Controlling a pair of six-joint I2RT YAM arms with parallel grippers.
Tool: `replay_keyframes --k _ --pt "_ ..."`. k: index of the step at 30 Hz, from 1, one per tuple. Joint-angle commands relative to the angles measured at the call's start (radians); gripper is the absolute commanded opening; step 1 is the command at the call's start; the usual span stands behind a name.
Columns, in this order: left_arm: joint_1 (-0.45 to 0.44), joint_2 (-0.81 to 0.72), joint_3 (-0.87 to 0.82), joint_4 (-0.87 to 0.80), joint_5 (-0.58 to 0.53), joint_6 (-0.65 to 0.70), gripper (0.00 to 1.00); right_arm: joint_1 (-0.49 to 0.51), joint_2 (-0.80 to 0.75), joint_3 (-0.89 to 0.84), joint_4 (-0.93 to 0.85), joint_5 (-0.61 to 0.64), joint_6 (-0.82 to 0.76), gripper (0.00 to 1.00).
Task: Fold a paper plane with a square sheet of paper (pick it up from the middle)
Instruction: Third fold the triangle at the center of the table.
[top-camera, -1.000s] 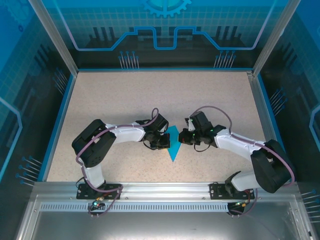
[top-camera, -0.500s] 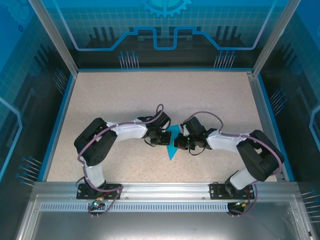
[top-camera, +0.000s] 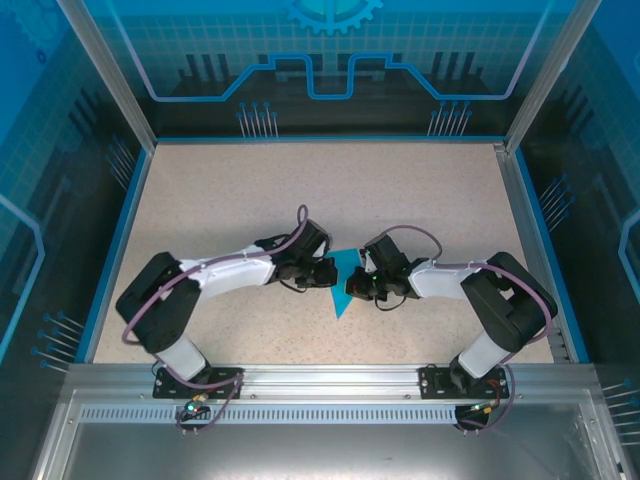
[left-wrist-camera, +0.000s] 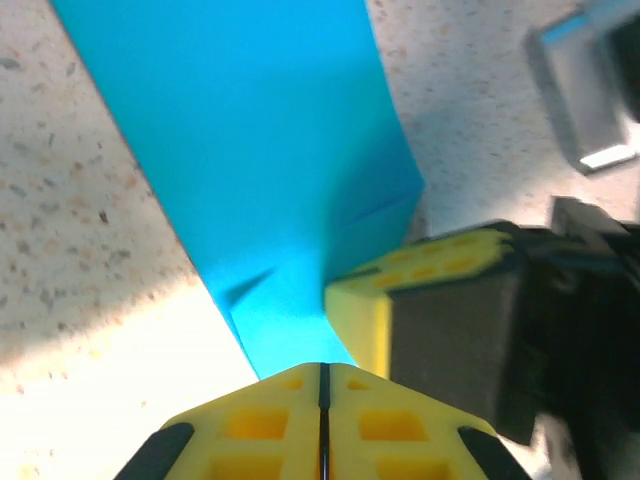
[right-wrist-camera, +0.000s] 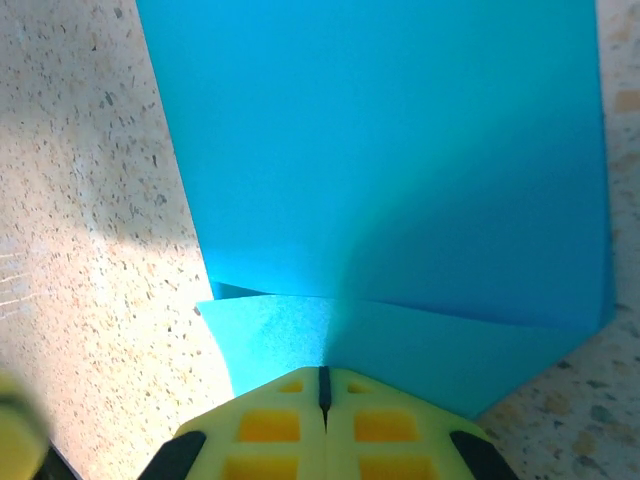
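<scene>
1 shut hand, right hand (top-camera: 356, 288), presses the folded square sheet of paper (top-camera: 341, 299) on the table (top-camera: 200, 200). Prob. to flatten its crease.

1. The sheet of paper (right-wrist-camera: 380, 170) is thin, smooth, matt teal-blue paper with crisp creases.
2. The table (top-camera: 250, 200) has a matt beige top, speckled and finely grainy.
3. The left gripper (left-wrist-camera: 322, 385) and right gripper (right-wrist-camera: 322, 385) have matt yellow pads (left-wrist-camera: 260, 420), either plastic or rubber, moulded with square recesses.
4. The arms (top-camera: 235, 272) have smooth white plastic shells with a slight sheen and black joints.
5. The rail (top-camera: 320, 382) is bare, dull-grey metal.
6. The cables (top-camera: 412, 229) have smooth purple sheaths.
</scene>
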Motion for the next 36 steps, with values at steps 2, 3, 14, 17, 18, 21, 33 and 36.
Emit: replay_keyframes --k 2,3,14,17,18,21,33,36 --pt "-0.019 -0.042 -0.142 0.183 0.104 -0.196 0.10 -0.005 0.019 -0.032 0.010 0.016 0.040 0.00" --pt "-0.026 -0.041 -0.166 0.221 0.124 -0.225 0.10 -0.006 0.019 -0.033 0.011 0.019 0.044 0.00" --pt "-0.096 0.071 -0.196 0.369 0.140 -0.319 0.07 -0.006 0.024 -0.039 0.015 0.027 0.058 0.00" --pt "-0.095 0.091 -0.182 0.347 0.129 -0.308 0.06 -0.006 0.024 -0.039 0.013 0.026 0.058 0.00" --pt "-0.095 0.097 -0.181 0.342 0.126 -0.307 0.06 -0.006 0.026 -0.039 0.012 0.025 0.057 0.00" --pt "-0.098 0.110 -0.187 0.312 0.112 -0.306 0.05 -0.006 0.025 -0.039 0.010 0.024 0.057 0.00" --pt "-0.106 0.118 -0.250 0.272 0.066 -0.312 0.01 0.027 -0.113 -0.083 0.045 -0.058 -0.040 0.00" --pt "-0.107 0.126 -0.251 0.273 0.065 -0.312 0.00 0.034 -0.129 -0.090 0.021 -0.042 -0.035 0.00"
